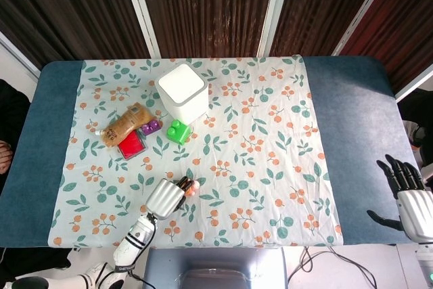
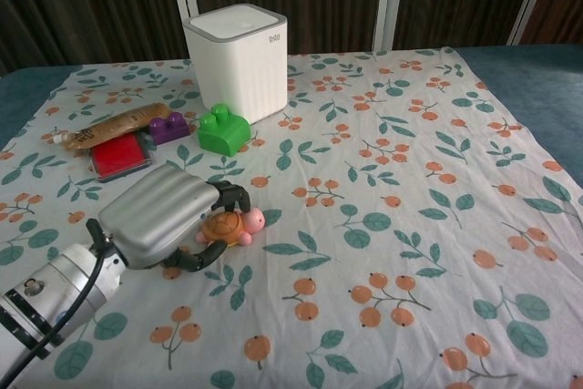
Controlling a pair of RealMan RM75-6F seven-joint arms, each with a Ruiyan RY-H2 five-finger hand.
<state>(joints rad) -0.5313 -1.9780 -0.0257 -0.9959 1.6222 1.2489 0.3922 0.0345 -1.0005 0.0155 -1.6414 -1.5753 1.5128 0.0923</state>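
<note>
A small orange toy turtle point(image 2: 230, 226) with a pink head lies on the floral cloth point(image 2: 383, 189) near the front left. My left hand point(image 2: 168, 216) wraps around it, fingers point(image 2: 232, 196) curled over its shell and the thumb under its near side. In the head view the same left hand point(image 1: 166, 197) covers most of the turtle point(image 1: 192, 185). My right hand point(image 1: 410, 197) hangs over the table's front right corner, fingers spread and holding nothing. It does not show in the chest view.
A white lidded box point(image 2: 237, 61) stands at the back left. In front of it sit a green brick point(image 2: 222, 128), a purple brick point(image 2: 168, 127), a red block point(image 2: 118, 156) and a brown pouch point(image 2: 114, 125). Bare blue table point(image 1: 352, 133) flanks the cloth.
</note>
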